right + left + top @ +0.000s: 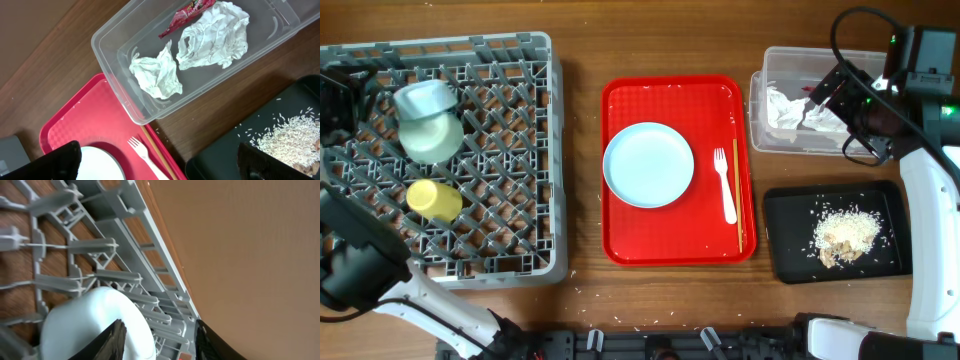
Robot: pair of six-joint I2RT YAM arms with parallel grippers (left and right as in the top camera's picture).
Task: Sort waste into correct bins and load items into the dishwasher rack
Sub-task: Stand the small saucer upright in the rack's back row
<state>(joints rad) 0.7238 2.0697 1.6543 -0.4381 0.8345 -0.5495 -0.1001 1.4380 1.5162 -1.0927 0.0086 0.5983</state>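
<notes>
The left pincer (159, 342) hangs released over the rack (510, 60) at nine o'clock on the worktop (580, 40), its fingers apart close by the green bowl (430, 138). A small dish (425, 98) and a yellow cup (433, 200) lie in the rack too. The right pincer (162, 162) is spread wide above the clear tub (112, 47) at two o'clock, which holds two napkins (215, 35) and a red wrapper (187, 12). The plate (648, 165), fork (725, 185) and chopsticks (738, 200) rest on the red tray (650, 100) at the centre. Rice (845, 235) lies in the black tray (790, 260) at four o'clock.
</notes>
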